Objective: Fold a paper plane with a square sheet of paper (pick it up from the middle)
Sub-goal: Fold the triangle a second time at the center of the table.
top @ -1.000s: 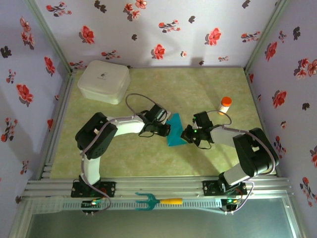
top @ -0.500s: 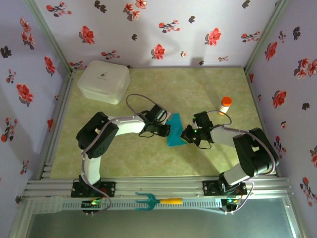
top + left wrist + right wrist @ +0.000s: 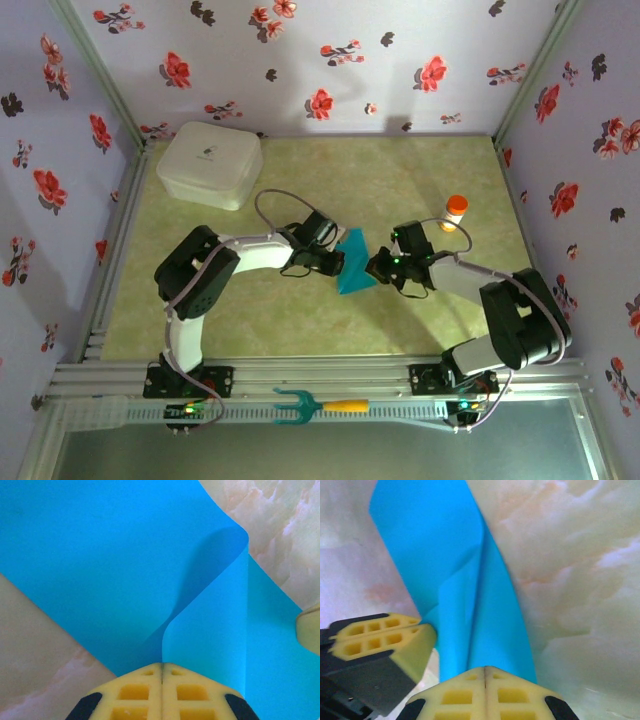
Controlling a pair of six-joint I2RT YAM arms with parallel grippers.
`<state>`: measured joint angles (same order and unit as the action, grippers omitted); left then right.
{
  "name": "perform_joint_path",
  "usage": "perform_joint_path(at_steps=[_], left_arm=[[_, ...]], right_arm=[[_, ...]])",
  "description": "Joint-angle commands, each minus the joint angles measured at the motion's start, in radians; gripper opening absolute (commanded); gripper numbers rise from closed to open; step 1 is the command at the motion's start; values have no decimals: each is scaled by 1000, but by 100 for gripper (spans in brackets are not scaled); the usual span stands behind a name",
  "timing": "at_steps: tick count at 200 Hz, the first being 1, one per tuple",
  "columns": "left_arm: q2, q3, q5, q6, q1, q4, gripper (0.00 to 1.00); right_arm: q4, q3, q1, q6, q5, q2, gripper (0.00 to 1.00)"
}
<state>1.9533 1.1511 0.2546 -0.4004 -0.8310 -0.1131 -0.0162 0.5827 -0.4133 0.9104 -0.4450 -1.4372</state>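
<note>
Left tool (image 3: pixel 162 666) clenched, pinching one edge of square sheet of paper (image 3: pixel 100 555). Right tool (image 3: pixel 485 670) clenched too, nipping opposite side. Paper sits mid-desk (image 3: pixel 250 320), between both tools.

Progress, judged: early. One soft lengthwise bend, no sharp crease, no nose folds, no dart yet.

Wrist views show curl and bend up close. Top view shows paper as small teal patch, tools either side.

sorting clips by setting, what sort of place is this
Probably a robot test booth: floral-papered walls box in a marbled tabletop, and the left arm and right arm are bolted to an aluminium rail along its near edge.
</note>
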Motion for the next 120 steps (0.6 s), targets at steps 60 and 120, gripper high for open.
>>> perform_joint_path(at_steps=[60,120], left_arm=[[26,20,43,26,0,-39,0],[26,32,42,23,-2,-50,0]], right_arm=[[47,50,-13,53,-76,-21,0],[-58,12,-19,-2,-34,-45,0]])
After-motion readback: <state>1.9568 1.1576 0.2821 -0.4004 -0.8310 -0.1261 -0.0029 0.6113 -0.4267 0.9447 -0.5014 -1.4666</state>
